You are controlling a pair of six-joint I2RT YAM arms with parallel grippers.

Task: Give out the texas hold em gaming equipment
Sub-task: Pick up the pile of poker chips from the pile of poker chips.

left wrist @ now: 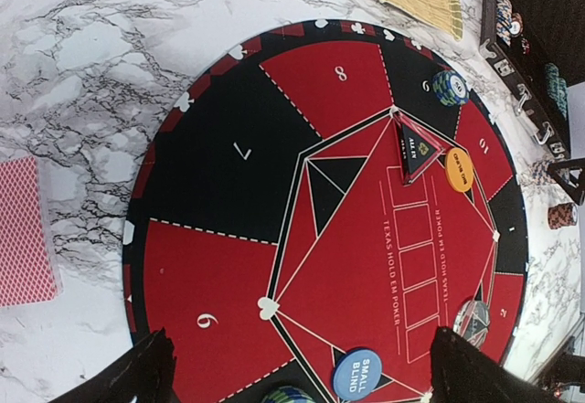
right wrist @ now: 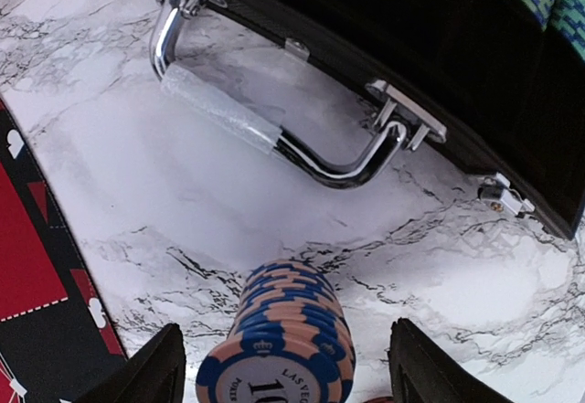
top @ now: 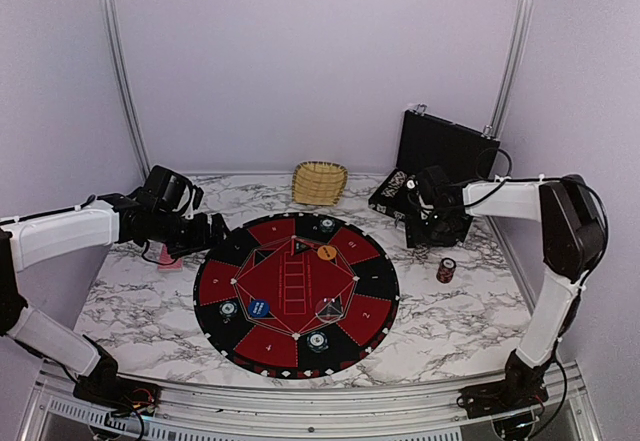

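From above, your right gripper [top: 436, 229] hides whatever sits under it. The cards [top: 170, 261] show only as a pink sliver beneath the left arm, and in the left wrist view they run off the picture's left edge. The chip stack [right wrist: 288, 334] in the right wrist view is cut off at the bottom, so you can't see all of its top chip. Your right jaws stand wide, one finger on either side of that peach-and-blue stack and, as far as you can see, clear of it. The stack sits between them, with the case [right wrist: 384, 28] and its handle beyond. Your left gripper [left wrist: 302, 339] is spread fully and holds nothing, hovering over the mat [left wrist: 228, 174]. The blue button [left wrist: 356, 374] lies between its fingertips and the orange button [left wrist: 459, 169] lies farther out.
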